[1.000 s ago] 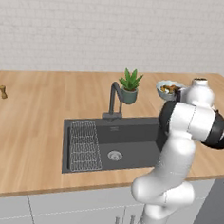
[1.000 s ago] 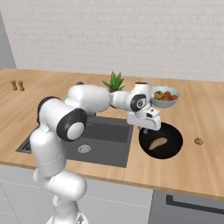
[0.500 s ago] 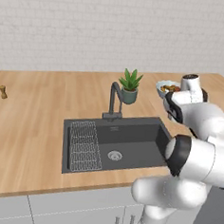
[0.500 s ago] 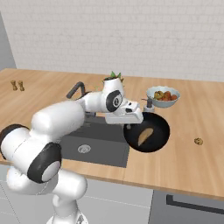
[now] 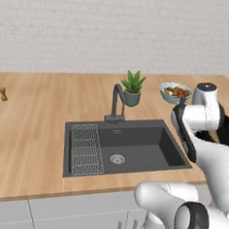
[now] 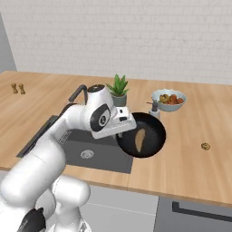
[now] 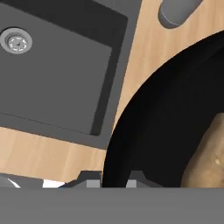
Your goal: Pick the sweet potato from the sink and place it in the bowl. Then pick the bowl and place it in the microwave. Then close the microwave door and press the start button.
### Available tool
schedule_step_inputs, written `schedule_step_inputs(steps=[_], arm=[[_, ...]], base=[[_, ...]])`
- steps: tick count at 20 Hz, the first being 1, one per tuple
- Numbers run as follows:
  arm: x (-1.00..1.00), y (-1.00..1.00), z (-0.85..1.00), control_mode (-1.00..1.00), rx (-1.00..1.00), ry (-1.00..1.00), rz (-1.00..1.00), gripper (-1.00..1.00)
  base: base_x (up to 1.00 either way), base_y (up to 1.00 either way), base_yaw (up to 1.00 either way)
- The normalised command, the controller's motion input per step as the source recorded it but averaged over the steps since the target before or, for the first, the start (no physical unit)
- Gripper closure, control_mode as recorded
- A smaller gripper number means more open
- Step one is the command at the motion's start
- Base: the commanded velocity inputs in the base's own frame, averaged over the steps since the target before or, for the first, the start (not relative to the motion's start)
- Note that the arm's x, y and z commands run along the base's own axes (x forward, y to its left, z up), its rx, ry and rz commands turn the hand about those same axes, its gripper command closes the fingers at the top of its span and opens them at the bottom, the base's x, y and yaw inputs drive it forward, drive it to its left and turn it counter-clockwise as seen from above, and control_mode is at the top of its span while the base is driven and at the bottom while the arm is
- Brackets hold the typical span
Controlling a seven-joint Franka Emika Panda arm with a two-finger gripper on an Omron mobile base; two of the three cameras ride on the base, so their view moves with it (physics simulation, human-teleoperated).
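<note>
The black bowl (image 6: 152,131) hangs tilted on its edge above the counter, just right of the sink (image 6: 102,156). My gripper (image 6: 123,131) is shut on the bowl's left rim. The sweet potato (image 6: 140,140) lies inside the bowl. In the hand view the bowl (image 7: 162,122) rises from between my fingertips (image 7: 87,179), with the sweet potato (image 7: 210,153) at the right edge. The dark sink (image 7: 57,65) and its drain (image 7: 16,41) lie beyond. From the left base view the bowl (image 5: 228,131) peeks out behind my arm, right of the sink (image 5: 148,143). The microwave and its door are out of view.
A pale grey bowl of colourful food (image 6: 168,99) and a potted plant (image 6: 118,88) stand behind the sink by the faucet (image 5: 116,99). A wire rack (image 5: 87,148) lies in the sink's left part. Two small shakers (image 6: 18,88) stand far left, a small brown item (image 6: 205,146) right.
The bowl has come up off the counter, tipped onto its edge and moved toward the sink with the sweet potato in it. The arm has swung and folded round.
</note>
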Motion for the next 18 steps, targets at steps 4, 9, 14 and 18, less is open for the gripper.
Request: schedule_step_inputs(steps=[4,9,14,18], arm=[[-0.71,0.21,0.46,-1.0,-0.01,-0.02,0.45,1.0],[-0.62,0.29,0.6,-1.0,-0.03,0.0,0.43,1.0],[-0.62,0.33,0.51,-1.0,-0.04,0.0,0.38,1.0],[-0.34,0.19,0.54,-1.0,-0.05,0.0,0.22,1.0]], base=[[0.0,0.0,0.0],[0.0,0.0,0.0],[0.0,0.0,0.0],[0.0,0.0,0.0]])
